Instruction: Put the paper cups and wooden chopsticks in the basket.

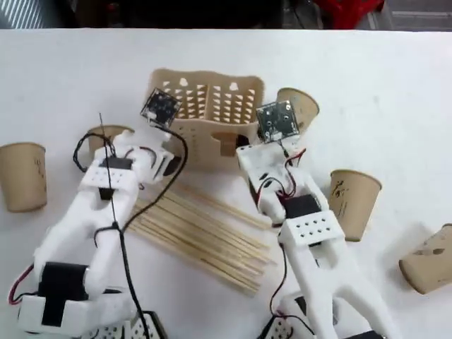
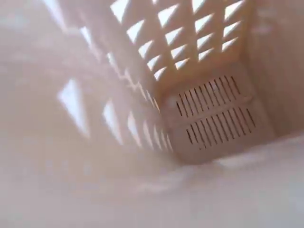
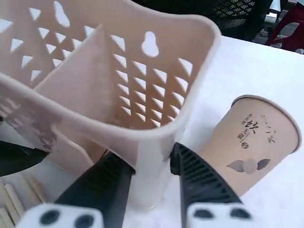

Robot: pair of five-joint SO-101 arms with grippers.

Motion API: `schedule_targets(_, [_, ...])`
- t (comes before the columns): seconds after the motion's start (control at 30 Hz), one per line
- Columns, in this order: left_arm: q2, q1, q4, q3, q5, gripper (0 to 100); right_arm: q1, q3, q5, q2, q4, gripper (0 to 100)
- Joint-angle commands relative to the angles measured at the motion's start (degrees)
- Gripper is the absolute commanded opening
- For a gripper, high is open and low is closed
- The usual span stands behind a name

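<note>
A beige perforated basket (image 1: 205, 113) stands at the table's far middle. My right gripper (image 1: 240, 150) is at its front right corner; in the right wrist view the black fingers (image 3: 102, 183) clamp that corner wall of the basket (image 3: 118, 85) between them. My left gripper (image 1: 167, 161) sits against the basket's front left, and its wrist view looks down into the empty basket floor (image 2: 218, 118). Wooden chopsticks (image 1: 205, 229) lie in a pile between the arms. Paper cups stand at far left (image 1: 22, 176), behind the left arm (image 1: 106, 133), beside the basket's right side (image 1: 300, 106) (image 3: 251, 142) and right of my right arm (image 1: 351, 201).
One more paper cup (image 1: 427, 261) lies on its side at the far right edge. A black cable (image 1: 123, 247) runs along the left arm. Bare white table (image 1: 395, 99) stretches to the right of the basket and behind it.
</note>
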Motion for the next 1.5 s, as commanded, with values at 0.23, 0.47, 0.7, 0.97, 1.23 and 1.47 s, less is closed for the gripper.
schedule_targets(0.23, [-0.13,-1.36,1.67,-4.22,1.58,28,-0.04,-9.23,4.4,-2.07,20.09,21.1])
schedule_targets(0.47, [-0.31,-1.63,7.38,-8.7,5.01,29,-0.48,-15.91,10.81,-1.45,27.74,28.7])
schedule_targets(0.7, [-0.48,-1.8,19.34,-17.23,8.26,29,-0.48,-8.53,14.42,-1.45,17.63,28.7])
schedule_targets(0.97, [-12.97,-6.81,37.71,-29.8,8.62,29,-0.57,-5.63,14.07,-1.45,13.76,28.7])
schedule_targets(1.23, [-15.52,-2.68,46.77,-49.93,11.25,29,-0.31,-5.45,14.15,-1.45,14.29,28.7])
schedule_targets(1.47, [0.84,-0.66,46.51,-58.64,14.95,28,-0.57,-4.57,14.33,-1.54,14.29,28.7])
